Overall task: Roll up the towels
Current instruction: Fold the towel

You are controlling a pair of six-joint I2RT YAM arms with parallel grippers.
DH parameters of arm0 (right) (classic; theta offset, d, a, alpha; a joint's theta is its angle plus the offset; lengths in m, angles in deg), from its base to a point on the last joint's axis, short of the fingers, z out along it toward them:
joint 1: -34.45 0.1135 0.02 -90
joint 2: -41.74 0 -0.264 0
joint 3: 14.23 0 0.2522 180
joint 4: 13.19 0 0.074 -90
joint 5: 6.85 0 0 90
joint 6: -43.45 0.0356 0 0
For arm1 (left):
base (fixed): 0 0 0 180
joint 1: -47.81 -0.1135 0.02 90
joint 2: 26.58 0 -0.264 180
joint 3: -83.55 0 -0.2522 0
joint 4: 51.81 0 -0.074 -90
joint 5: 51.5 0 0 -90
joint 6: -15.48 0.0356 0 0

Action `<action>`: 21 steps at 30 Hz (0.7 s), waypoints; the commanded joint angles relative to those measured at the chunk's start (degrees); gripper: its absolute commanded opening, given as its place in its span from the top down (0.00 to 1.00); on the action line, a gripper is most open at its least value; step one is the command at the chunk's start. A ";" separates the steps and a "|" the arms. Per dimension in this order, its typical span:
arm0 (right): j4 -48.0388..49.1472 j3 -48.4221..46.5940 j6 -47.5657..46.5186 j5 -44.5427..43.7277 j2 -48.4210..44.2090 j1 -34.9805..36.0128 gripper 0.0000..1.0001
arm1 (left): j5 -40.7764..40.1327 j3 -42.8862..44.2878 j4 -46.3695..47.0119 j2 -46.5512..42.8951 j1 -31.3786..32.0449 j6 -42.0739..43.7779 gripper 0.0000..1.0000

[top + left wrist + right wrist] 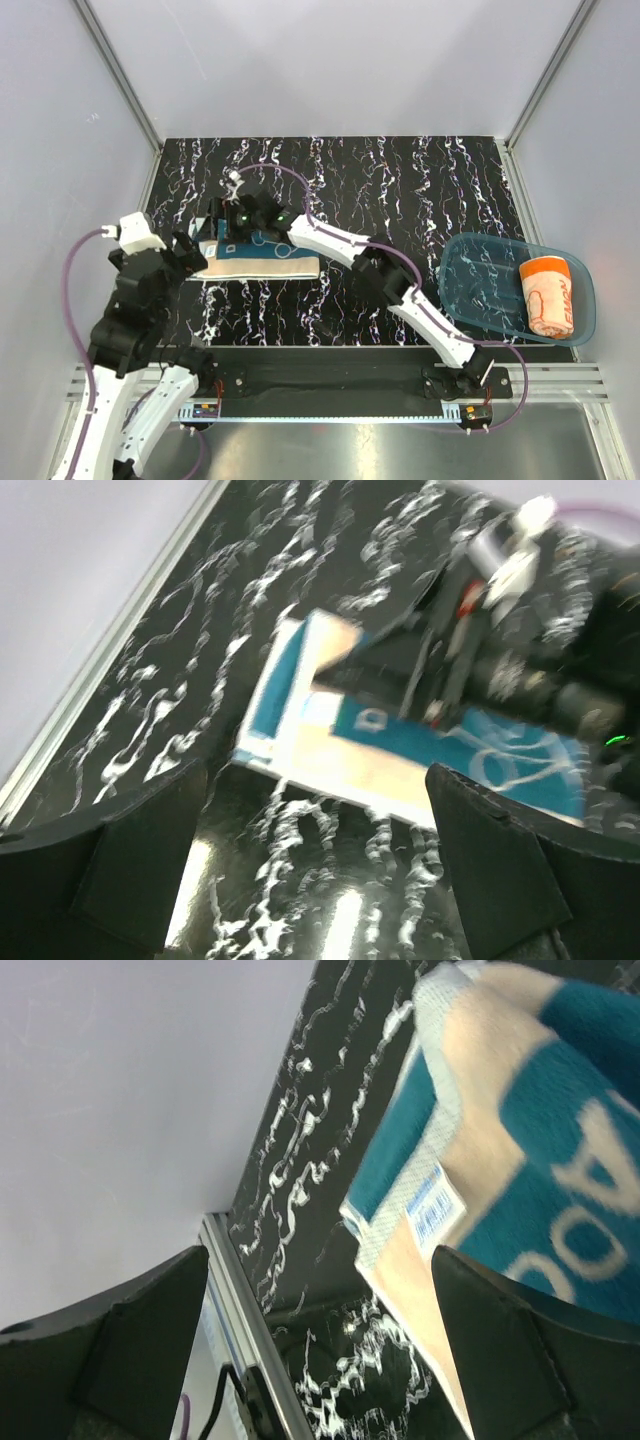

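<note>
On the left, the left hand (190, 255) hovers with its fingers spread, holding nothing, just beside the teal towel (265, 264). That towel lies mostly flat on the black surface (400, 180), and its left end looks a bit folded up. The right hand (243, 218) hangs over that end, fingers spread too, not pinching the cloth. Far right, the orange towel (550, 295) sits rolled up in the blue tray (470, 300). I think one towel is done and the teal roll is only starting. Next, a hand needs to pinch the folded end and turn it over tightly.
</note>
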State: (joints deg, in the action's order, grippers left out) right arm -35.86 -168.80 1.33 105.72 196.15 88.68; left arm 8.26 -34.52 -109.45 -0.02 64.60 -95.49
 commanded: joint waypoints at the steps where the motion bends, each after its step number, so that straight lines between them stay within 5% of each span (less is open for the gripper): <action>1: 6.27 11.83 -3.40 -3.14 -15.76 -3.16 0.00 | 8.67 11.75 3.53 2.60 -0.19 -1.26 0.01; 7: -5.40 22.48 -8.84 -10.07 -27.99 -12.12 0.00 | 29.87 35.38 7.65 14.99 -0.19 -16.89 0.01; 11: -9.90 30.14 -13.24 -14.65 -32.15 -16.35 0.00 | 40.94 37.79 21.07 18.08 -0.19 -27.95 0.01; 21: -14.47 30.52 -15.97 -15.36 -25.57 -23.04 0.00 | 42.46 40.43 29.64 23.09 -0.19 -32.55 0.01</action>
State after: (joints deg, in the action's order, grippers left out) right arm -46.83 -136.11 -12.00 91.12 167.61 65.19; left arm 47.80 3.38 -84.84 21.78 64.58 -125.81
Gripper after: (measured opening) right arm 0.994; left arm 0.984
